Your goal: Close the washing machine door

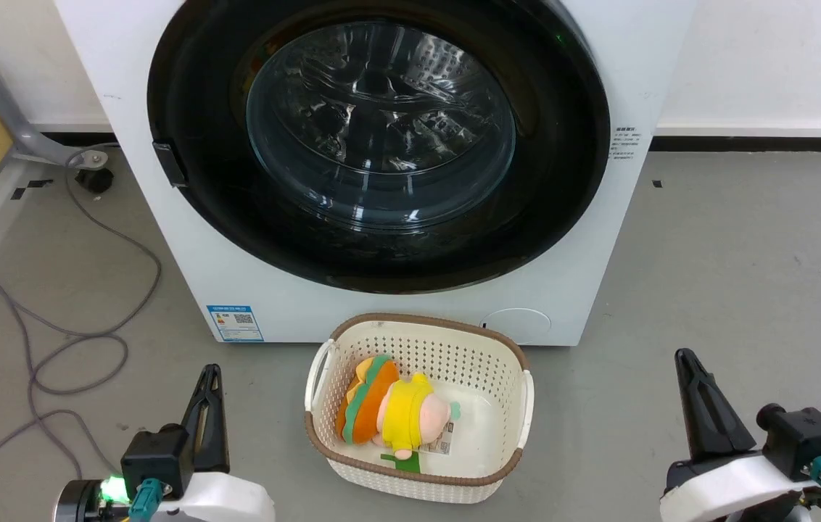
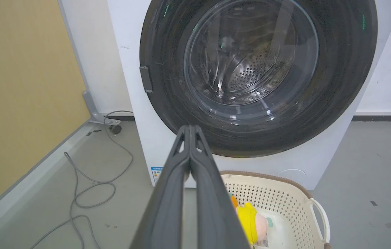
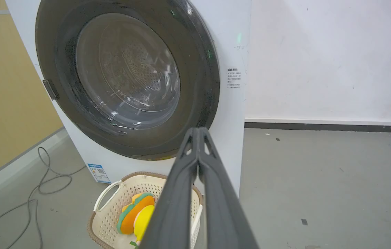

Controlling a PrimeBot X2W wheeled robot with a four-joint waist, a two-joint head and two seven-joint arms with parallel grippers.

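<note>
Nearest the robot, the left gripper hangs at the lower left of the head view and the right gripper at the lower right. Each has its two dark fingers pressed together with nothing between them. Each wrist view confirms this, with the left gripper and the right gripper meeting at the tips.

Between them on the grey floor sits a cream perforated basket with a brown rim. A plush toy in orange, green and yellow lies in it, beside a small printed tag too fine to read.

Just behind the basket stands the washing machine. The washing machine door appears to lie flush against its front, with a dark latch piece at its left edge.

A blue sticker low on the left of the front carries a QR code and small print that cannot be read. A white label on the right has lines of text equally illegible.

The wrist views show the drum's punched holes through the glass. The head view shows mostly reflections and ribs, and also a round cover low on the right.

The left wrist view takes in a yellow panel and a looping grey cable. The right wrist view opens onto the white wall.
</note>
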